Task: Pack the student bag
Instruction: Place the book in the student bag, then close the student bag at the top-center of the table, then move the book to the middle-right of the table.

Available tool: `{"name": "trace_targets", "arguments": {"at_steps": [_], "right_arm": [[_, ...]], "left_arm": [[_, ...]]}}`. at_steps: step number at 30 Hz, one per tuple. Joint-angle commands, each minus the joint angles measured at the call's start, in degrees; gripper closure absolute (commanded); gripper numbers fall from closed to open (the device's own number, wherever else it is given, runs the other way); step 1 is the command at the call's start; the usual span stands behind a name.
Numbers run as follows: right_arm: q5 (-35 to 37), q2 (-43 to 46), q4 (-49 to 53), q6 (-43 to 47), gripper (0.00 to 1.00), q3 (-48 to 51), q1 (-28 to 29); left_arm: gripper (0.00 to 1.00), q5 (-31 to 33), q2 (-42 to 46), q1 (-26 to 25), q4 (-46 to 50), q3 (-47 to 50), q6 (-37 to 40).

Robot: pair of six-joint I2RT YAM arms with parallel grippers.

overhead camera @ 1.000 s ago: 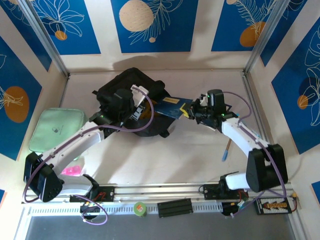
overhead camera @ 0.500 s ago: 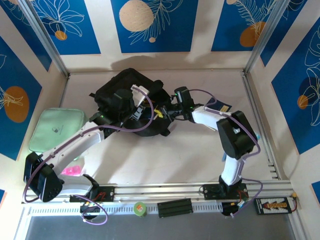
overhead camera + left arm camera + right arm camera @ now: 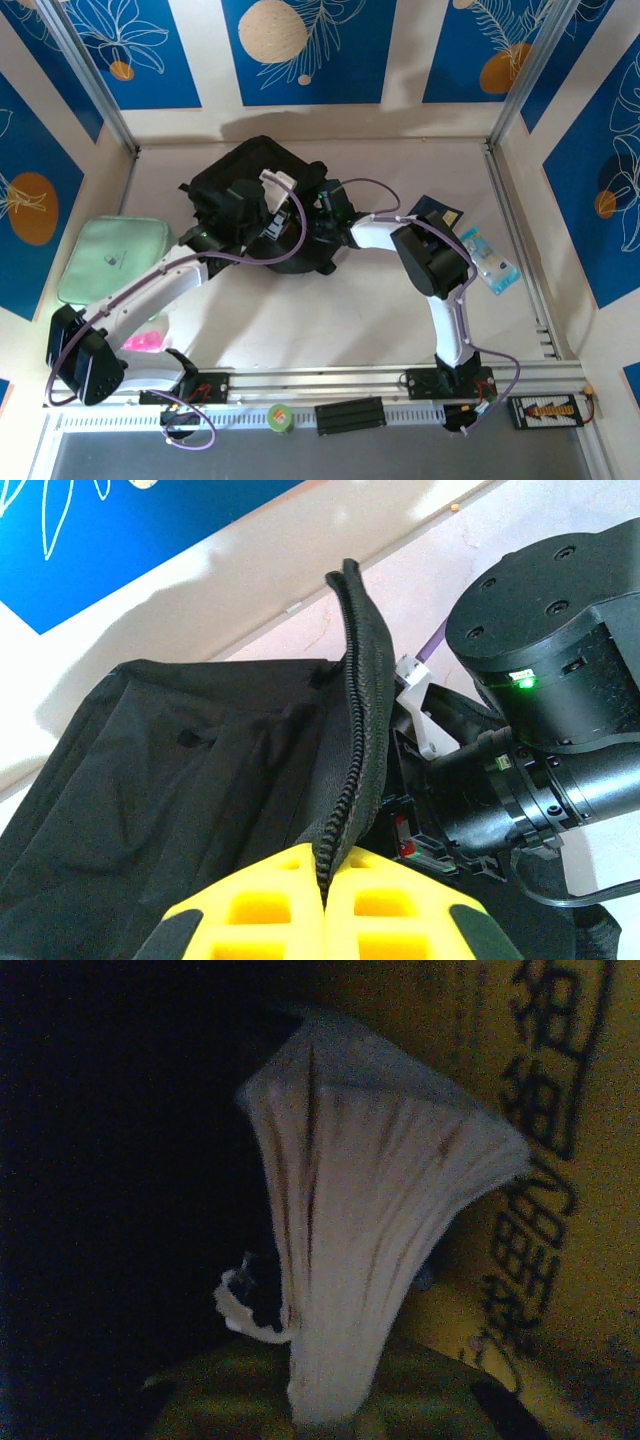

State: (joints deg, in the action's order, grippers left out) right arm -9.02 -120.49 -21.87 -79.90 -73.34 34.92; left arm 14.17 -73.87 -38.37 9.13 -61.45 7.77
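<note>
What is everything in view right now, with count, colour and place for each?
student bag: one, black, far centre of the table.
pouch: one, mint green, table's left edge.
book-like item: one, dark blue with a yellow label, right of the bag.
packet: one, light blue, far right.
small object: one, pink, near left.
tape roll: one, green, near edge.
crinkled sheet: one, pale, in the dark by a yellow printed surface.
left pincer: one, yellow fingers, shut on the bag's zip edge.
right pincer: one, reaching into the bag, sheet at its fingertips; open or shut unclear.
</note>
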Motion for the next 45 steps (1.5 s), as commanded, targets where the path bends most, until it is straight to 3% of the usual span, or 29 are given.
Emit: {"name": "trace_targets", "arguments": {"at_steps": [1, 4, 7, 14, 20, 23, 25, 28, 32, 35, 40, 45], "right_arm": [[1.26, 1.36, 6.66, -1.04, 0.72, -1.75, -0.61], [1.70, 6.13, 10.65, 0.24, 0.55, 0.62, -1.48], [0.76, 11.20, 11.80, 1.44, 0.44, 4.22, -2.27], [1.02, 23.69, 16.47, 3.25, 0.43, 14.88, -5.23], [7.02, 35.89, 30.79, 12.78, 0.39, 20.01, -12.27], [10.46, 38.00, 38.73, 19.63, 0.35, 19.21, -17.85], [9.42, 36.57, 41.78, 24.25, 0.33, 17.16, -22.63], [5.11, 31.06, 45.27, 30.02, 0.32, 11.39, -28.86], [6.53, 21.69, 50.21, 35.76, 0.26, 1.76, -32.81], [8.62, 14.80, 53.28, 37.04, 0.24, -5.01, -34.49], [11.39, 6.08, 56.31, 36.91, 0.23, -12.56, -35.04], [9.33, 2.46, 56.97, 36.09, 0.24, -13.53, -34.54]], "left_arm": [[1.00, 0.78, 2.46, 0.25, -4.55, -0.08, -0.74], [1.00, 0.21, 1.96, 0.60, -3.68, 0.39, -1.08], [1.00, 0.01, 1.09, 0.88, -3.37, 0.74, -1.51], [1.00, 0.32, 1.10, 1.73, -2.66, 1.89, -1.84], [1.00, -2.53, 3.79, 1.89, 2.80, 4.79, -1.74], [0.60, -17.50, 5.72, 1.81, 7.20, 5.41, -2.19], [0.35, -23.64, 6.20, 1.79, 7.33, 5.85, -5.01], [0.16, -24.85, 6.78, 1.63, 6.17, 6.84, -8.76], [0.04, -17.56, 7.16, 1.63, 4.59, 7.44, -14.48], [0.01, -12.95, 7.10, 1.73, 4.89, 6.67, -17.23], [0.00, -11.90, 6.73, 1.81, 6.96, 4.35, -19.53], [0.00, -12.22, 5.58, 1.82, 8.49, 1.02, -20.66]]}}
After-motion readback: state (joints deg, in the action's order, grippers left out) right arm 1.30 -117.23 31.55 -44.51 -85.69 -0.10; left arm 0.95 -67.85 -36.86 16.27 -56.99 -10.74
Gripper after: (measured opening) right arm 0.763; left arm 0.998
